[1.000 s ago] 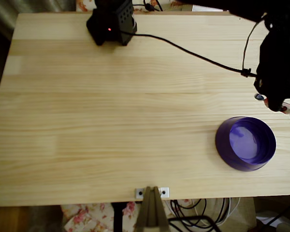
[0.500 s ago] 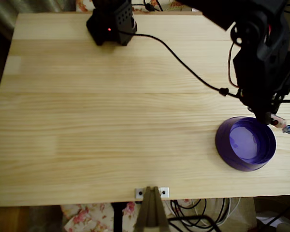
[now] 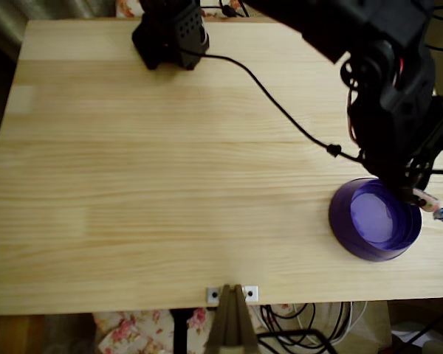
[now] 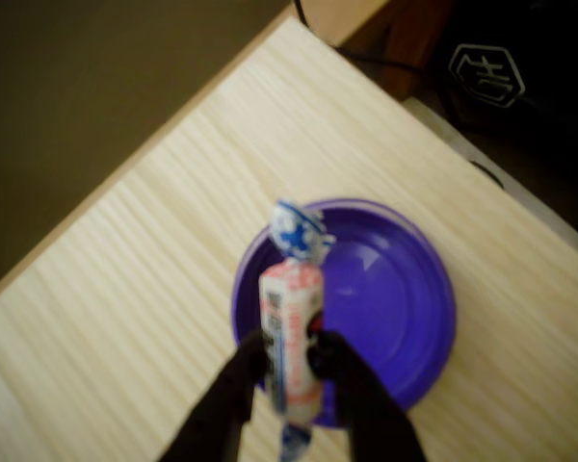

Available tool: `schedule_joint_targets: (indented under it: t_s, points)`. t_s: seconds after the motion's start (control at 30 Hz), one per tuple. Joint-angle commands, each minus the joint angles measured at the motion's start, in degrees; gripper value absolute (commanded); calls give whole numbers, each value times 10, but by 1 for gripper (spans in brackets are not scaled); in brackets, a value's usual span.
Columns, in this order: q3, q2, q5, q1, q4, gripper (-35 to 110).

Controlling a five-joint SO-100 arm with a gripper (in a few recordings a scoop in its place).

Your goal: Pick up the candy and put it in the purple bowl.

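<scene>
So the candy (image 4: 292, 346) is pinched mid-wrapper between the gripper (image 4: 287, 364) fingers, held up off the tabletop (image 3: 170, 184) right over the purple bowl's (image 4: 385, 298) rim, going by the wrist view. Pickup looks done. What's left is the drop, ideally nearer the bowl's middle.
</scene>
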Motion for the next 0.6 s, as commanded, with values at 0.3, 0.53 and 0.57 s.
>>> schedule_joint_targets:
  t_s: [0.3,0.53,0.57]
  points:
    - [-120,-43,7,1,6,6]
    - [-124,-40,4,7,16,13]
    - [-123,-38,4,7,18,15]
